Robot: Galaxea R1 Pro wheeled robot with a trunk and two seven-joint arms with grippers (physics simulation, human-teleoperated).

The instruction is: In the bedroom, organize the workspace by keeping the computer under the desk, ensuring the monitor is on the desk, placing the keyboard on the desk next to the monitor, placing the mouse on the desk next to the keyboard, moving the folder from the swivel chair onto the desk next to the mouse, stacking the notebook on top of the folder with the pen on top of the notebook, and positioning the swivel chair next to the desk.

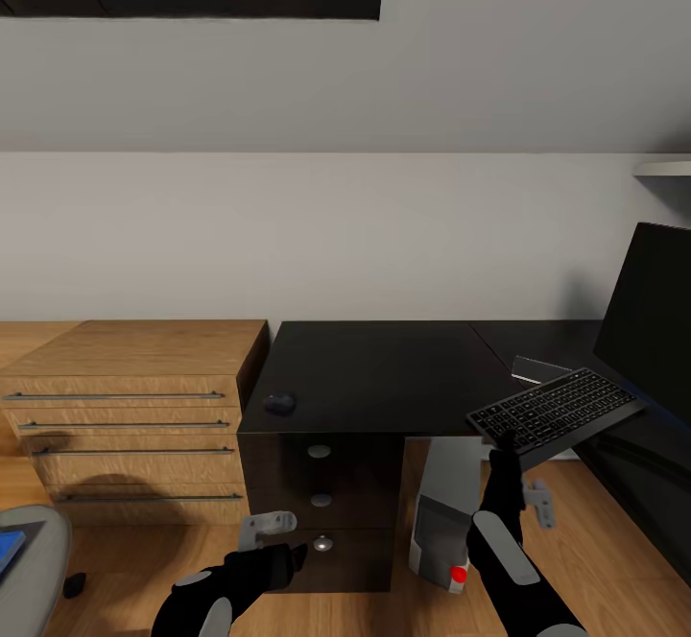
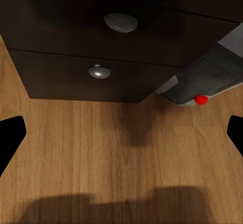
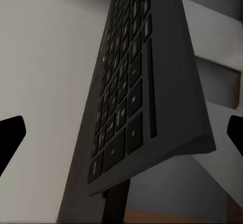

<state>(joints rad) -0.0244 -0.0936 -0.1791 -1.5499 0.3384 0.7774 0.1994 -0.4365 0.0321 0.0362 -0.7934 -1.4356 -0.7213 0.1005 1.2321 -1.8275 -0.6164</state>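
The right gripper (image 1: 503,453) rises from below and is open at the keyboard's near edge, not gripping it, and the keyboard rests on the desk (image 1: 384,368), jutting out over its front edge, its far end toward the monitor (image 1: 653,316); in the right wrist view the keyboard (image 3: 136,87) runs steeply away from the camera, its dark keys in rows and its grey rim along the side. The monitor stands on the desk at the right of the head view, dark and wide; the mouse (image 1: 279,404) lies on the black top near its left front corner, well apart from the keyboard. The computer (image 1: 443,522) stands on the wooden floor under the desk, beside the dark drawers (image 1: 321,498), its red light (image 1: 459,575) showing low on the front; the left wrist view shows the same light (image 2: 201,100) and two round drawer knobs (image 2: 120,22). The left gripper (image 1: 278,536) hangs low before the bottom drawer, its fingers spread and grasping nothing. A light wooden drawer unit (image 1: 130,416) stands left of the desk; at the lower left edge a part of the swivel chair (image 1: 38,560) shows, with a corner of the blue folder (image 1: 10,551) on its seat.
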